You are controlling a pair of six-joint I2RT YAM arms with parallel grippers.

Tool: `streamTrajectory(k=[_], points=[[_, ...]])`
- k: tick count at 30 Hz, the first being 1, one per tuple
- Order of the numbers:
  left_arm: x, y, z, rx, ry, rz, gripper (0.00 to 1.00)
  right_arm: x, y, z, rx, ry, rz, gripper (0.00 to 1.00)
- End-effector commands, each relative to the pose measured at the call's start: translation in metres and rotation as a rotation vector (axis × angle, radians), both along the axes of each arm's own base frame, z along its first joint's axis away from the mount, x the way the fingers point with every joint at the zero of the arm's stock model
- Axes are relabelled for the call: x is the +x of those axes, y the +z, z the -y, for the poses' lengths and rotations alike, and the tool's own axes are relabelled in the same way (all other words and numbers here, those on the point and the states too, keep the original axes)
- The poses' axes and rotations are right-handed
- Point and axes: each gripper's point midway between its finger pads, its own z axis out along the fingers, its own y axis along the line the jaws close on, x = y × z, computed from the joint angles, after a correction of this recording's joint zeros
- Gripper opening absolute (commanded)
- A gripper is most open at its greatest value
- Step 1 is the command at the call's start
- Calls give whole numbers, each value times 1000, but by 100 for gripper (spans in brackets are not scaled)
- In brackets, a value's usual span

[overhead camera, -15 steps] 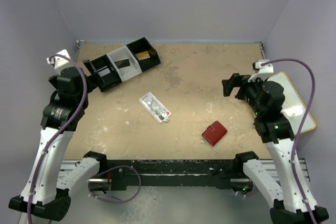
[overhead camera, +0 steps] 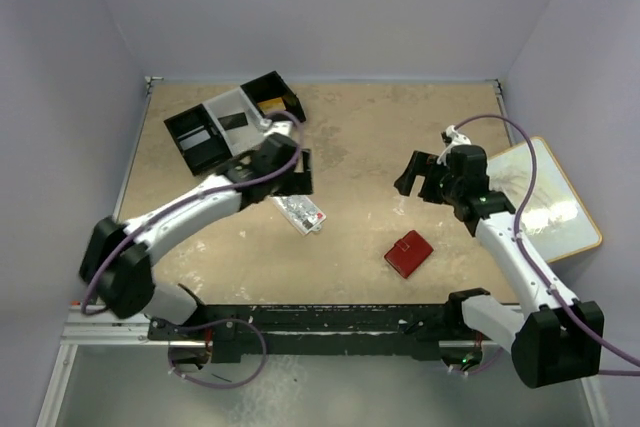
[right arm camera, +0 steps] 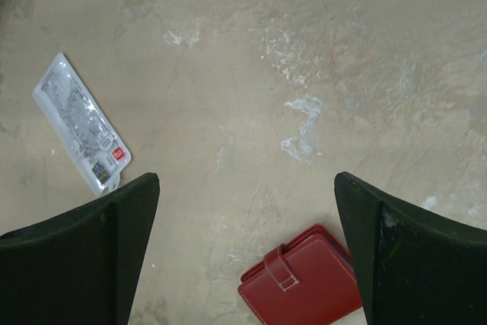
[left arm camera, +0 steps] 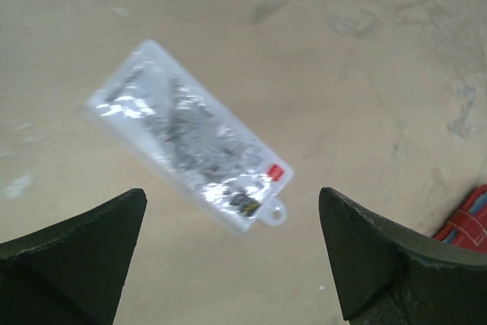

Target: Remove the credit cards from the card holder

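Observation:
The card holder (overhead camera: 408, 253) is a small red wallet lying closed on the table, right of centre, its strap fastened. It shows in the right wrist view (right arm camera: 300, 287) and its corner shows in the left wrist view (left arm camera: 468, 222). No credit cards are visible; anything inside the closed wallet is hidden. My right gripper (overhead camera: 415, 175) is open and empty, held above the table just beyond the wallet (right arm camera: 247, 180). My left gripper (overhead camera: 295, 175) is open and empty, hovering over a clear plastic packet, well left of the wallet (left arm camera: 232, 211).
The clear crinkly packet (overhead camera: 298, 209) lies mid-table, seen also in the left wrist view (left arm camera: 183, 138) and the right wrist view (right arm camera: 80, 123). A black-and-white three-compartment tray (overhead camera: 232, 122) stands at the back left. A white board (overhead camera: 545, 197) lies at the right edge.
My left arm has swung from the left edge to mid-table, over the packet. My right gripper has moved left and lower toward the wallet. The wallet and packet have not moved.

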Motion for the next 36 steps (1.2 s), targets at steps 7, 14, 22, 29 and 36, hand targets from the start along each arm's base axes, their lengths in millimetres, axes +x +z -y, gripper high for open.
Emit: streamTrajectory(k=[7, 14, 22, 29, 36], points=[[26, -67, 187, -122, -221, -92, 90, -25, -10, 12, 82, -168, -62, 100], [21, -128, 192, -56, -178, -184, 87, -41, -26, 14, 100, -218, -146, 100], [13, -149, 98, 120, 55, -183, 87, -59, -48, 19, 88, -293, -296, 100], [-18, -161, -10, 207, 244, -238, 87, -61, -62, 29, 39, -348, -363, 100], [-48, -152, -95, 145, 451, -243, 86, -78, -82, 43, -16, -467, -488, 100]])
